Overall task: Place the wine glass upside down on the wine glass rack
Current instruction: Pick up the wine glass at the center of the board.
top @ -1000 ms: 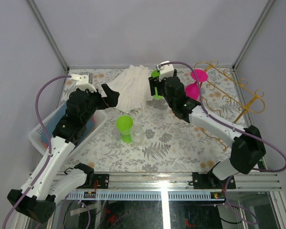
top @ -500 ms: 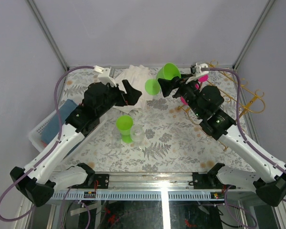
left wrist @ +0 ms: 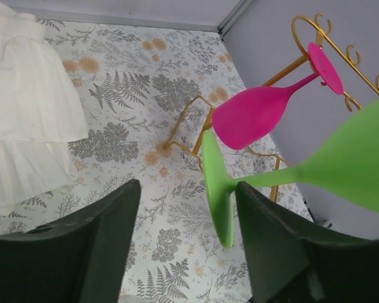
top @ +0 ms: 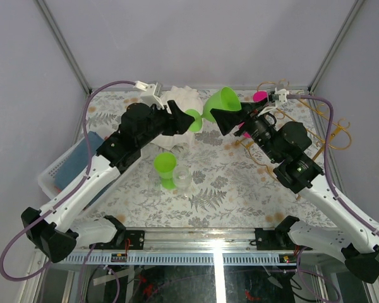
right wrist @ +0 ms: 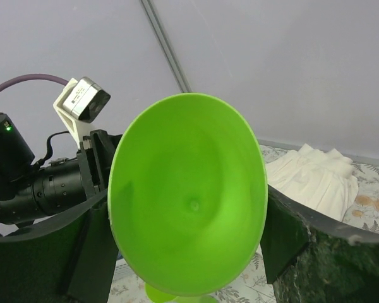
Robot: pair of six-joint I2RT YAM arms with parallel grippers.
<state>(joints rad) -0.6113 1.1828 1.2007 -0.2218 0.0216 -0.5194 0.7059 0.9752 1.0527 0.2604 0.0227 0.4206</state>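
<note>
Top external, R fingers [top: 227,122] grip green glass [top: 222,101]

Left arm [top: 91,180]: white plastic link shells, black joint housings, black base block. Right arm [top: 325,196]: same white-and-black build. Thin purple cable [top: 86,117] on left arm; second purple cable [top: 326,158] on right arm. Small white camera box [right wrist: 82,102] on left wrist, dark lens face. Tiny green indicator light [right wrist: 8,127] on black housing. Left gripper [left wrist: 188,186]: broad black matte fingers [left wrist: 91,249], flat inner faces.
</note>
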